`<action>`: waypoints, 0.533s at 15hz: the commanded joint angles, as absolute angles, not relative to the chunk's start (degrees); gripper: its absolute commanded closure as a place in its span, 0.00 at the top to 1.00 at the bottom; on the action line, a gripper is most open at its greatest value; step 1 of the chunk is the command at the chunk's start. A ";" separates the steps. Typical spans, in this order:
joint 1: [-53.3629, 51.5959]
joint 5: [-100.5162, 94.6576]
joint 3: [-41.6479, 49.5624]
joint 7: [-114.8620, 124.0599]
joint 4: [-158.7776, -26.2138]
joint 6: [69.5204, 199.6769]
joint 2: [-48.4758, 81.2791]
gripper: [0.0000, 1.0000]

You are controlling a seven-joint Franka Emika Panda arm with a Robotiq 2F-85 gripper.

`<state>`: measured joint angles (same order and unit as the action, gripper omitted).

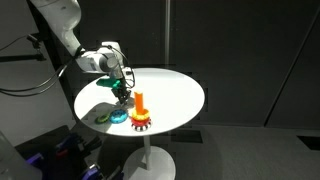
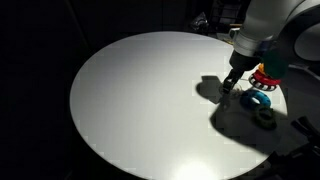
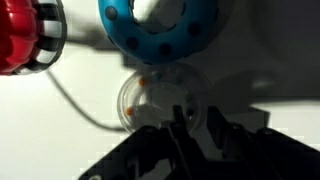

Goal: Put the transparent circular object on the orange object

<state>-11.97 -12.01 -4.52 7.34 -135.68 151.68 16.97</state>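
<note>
Wrist view: end effector (image 3: 197, 122) narrow, above the rim of the transparent circular object (image 3: 140, 95), which lies on the counter (image 3: 50, 125) beside the blue ring (image 3: 165, 48). In an exterior view the orange object (image 1: 140, 100) stands near; the clear ring is not discernible there.

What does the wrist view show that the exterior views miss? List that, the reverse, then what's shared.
Wrist only: the clear ring in plain sight, the claw above its rim. Exterior only: the orange peg, the green ring and the whole round table. Shared: the claw, the blue ring and the red toothed base.
</note>
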 commanded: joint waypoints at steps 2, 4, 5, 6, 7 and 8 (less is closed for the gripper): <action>-12.49 -12.85 -3.92 8.36 -135.02 150.65 17.48 0.71; -12.53 -12.90 -3.82 8.43 -135.04 150.72 17.88 0.85; -12.53 -12.87 -3.77 8.45 -135.05 150.72 18.12 0.80; -12.49 -12.74 -3.77 8.39 -135.08 150.74 18.32 0.60; -12.46 -12.64 -3.74 8.38 -135.10 150.73 18.52 0.54; -12.50 -12.66 -3.66 8.42 -135.11 150.71 18.69 0.52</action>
<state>-11.97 -12.01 -4.33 7.34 -135.69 151.68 18.27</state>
